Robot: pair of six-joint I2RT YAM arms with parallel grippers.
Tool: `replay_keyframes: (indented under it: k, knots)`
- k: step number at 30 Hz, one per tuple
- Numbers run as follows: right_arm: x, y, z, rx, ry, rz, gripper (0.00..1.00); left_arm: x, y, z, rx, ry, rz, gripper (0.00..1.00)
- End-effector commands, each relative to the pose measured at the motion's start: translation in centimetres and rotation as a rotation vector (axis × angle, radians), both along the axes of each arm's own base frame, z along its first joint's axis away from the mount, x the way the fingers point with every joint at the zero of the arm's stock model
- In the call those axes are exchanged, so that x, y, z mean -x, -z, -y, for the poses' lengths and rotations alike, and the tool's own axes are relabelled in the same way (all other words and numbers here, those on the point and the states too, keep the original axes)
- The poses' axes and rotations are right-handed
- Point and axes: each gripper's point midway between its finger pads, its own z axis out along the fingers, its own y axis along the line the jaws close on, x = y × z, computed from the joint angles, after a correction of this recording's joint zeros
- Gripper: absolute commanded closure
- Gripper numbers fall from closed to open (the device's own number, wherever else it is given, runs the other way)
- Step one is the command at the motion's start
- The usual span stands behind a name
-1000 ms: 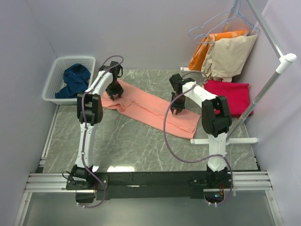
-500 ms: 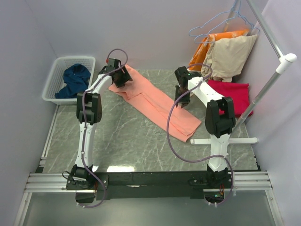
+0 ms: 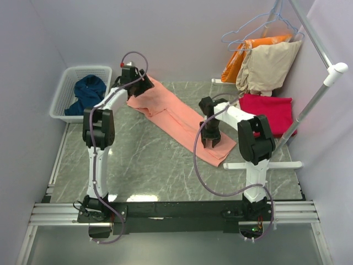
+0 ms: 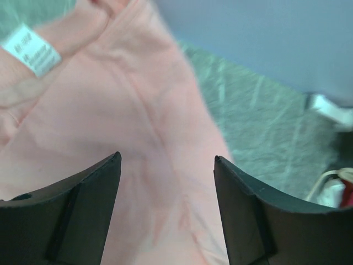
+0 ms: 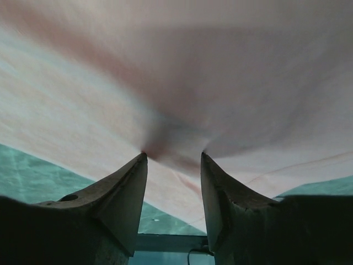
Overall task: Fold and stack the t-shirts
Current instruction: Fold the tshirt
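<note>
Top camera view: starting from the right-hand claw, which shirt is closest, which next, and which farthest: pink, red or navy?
From the right gripper:
1. the salmon-pink t-shirt, directly under the claw and touching it.
2. the crimson-red t-shirt, off to its right.
3. the navy-blue t-shirt, far left, inside the white basket.

Even diffuse light, soft shadows; overhead view sharp; wrist views soft, salmon-pink shirt (image 4: 138, 110) blurred close-up.

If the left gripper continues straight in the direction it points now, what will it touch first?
Most likely the salmon-pink t-shirt: the left gripper is open and the cloth fills the view between its fingers. How far off it lies is unclear.
</note>
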Motion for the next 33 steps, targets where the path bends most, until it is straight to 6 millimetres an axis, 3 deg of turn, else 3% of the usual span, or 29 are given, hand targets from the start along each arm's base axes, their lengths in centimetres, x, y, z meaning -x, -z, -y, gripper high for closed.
replay_keyframes:
  k: [1,9,16,19,23,28,29,33]
  knots:
    - [1.5,-0.6,-1.5,-0.050,-0.041,0.008,0.49,0.5,-12.9,-1.2,-0.008,-0.033,0.234,0.26]
    - [4.8,1.2,-3.4,-0.018,-0.082,-0.071,0.50,7.3,-15.0,-2.9,-0.044,-0.056,0.171,0.26]
    - [8.1,1.7,-7.3,-0.030,-0.115,-0.075,0.52,14.2,-18.2,-5.3,-0.096,-0.097,0.176,0.26]
    - [9.4,1.8,-10.2,-0.072,-0.113,-0.080,0.53,16.7,-19.9,-6.5,-0.116,-0.134,0.189,0.25]
    - [11.7,2.6,-14.9,-0.105,-0.172,-0.102,0.54,21.0,-20.2,-7.7,-0.118,-0.171,0.132,0.25]
    - [12.0,2.4,-21.2,-0.161,-0.208,-0.071,0.55,27.1,-20.2,-9.0,-0.107,-0.199,0.094,0.25]
    - [12.2,3.3,-21.8,-0.148,-0.206,-0.085,0.55,27.9,-20.2,-9.3,-0.110,-0.206,0.093,0.25]
    - [11.1,2.1,-26.8,-0.225,-0.201,-0.047,0.56,32.6,-20.1,-10.7,-0.131,-0.231,0.069,0.24]
